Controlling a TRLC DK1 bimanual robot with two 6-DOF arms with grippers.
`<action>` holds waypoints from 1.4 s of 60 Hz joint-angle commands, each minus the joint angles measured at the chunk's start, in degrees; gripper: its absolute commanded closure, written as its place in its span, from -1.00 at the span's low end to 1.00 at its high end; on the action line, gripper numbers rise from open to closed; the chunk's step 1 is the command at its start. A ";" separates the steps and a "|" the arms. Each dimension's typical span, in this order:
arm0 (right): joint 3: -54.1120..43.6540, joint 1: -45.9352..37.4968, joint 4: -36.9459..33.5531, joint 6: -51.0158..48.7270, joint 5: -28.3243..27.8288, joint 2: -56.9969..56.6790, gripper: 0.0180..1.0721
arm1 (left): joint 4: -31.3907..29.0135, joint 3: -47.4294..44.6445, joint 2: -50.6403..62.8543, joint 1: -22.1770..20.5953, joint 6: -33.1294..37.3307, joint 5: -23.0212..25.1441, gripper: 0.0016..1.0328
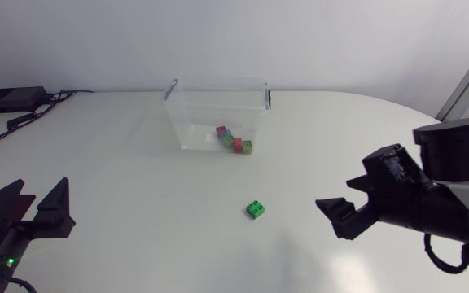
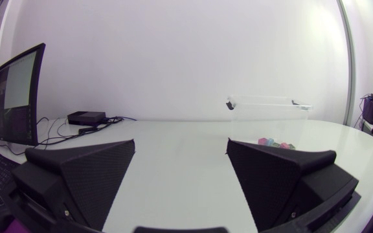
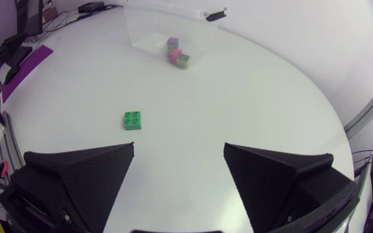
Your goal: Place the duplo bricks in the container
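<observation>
Right gripper (image 3: 179, 152) sits closest to its wrist cam, wedge fingers spread wide with nothing between them, hanging above the table (image 1: 137, 187) on the right side. Left gripper (image 1: 39, 195) is parked at the near-left edge, fingers apart and empty too. One loose green duplo brick (image 1: 256, 210) lies studs up on open tabletop around the middle, nearer the near edge than the far one, well apart from both grippers; from the right wrist cam it lies ahead of the right gripper, off toward one finger's side (image 3: 132, 120). Clear plastic container (image 1: 216, 114) stands upright near the far edge, open top, with a small cluster of pink, green and blue bricks (image 1: 234, 140) already on its floor. Handling guess: the brick is a light, rigid, hollow plastic block with smooth, slightly slick sides, not fragile. Best hold is two opposite flat side walls, fingers square to the faces and low on the body, not on the studs or corner to corner, since it would likely twist or squirt out. The container looks light and thin-walled, so bumping the rim could shove it; release from above the opening.
</observation>
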 commanded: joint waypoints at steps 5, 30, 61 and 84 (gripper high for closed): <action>0.57 1.93 3.58 -1.00 0.22 5.76 -0.91 | 0.47 -1.02 -0.58 0.39 0.24 0.40 -0.93; 3.47 7.20 13.24 0.41 0.30 21.76 -0.91 | 0.47 -1.02 -0.58 0.39 0.24 0.40 -0.93; 10.50 14.41 19.13 3.84 1.71 40.65 -0.91 | 0.47 -1.02 -0.58 0.39 0.24 0.40 -0.93; 16.13 14.32 20.36 3.84 1.36 50.85 -0.91 | 0.47 -1.02 -0.58 0.39 0.24 0.40 -0.93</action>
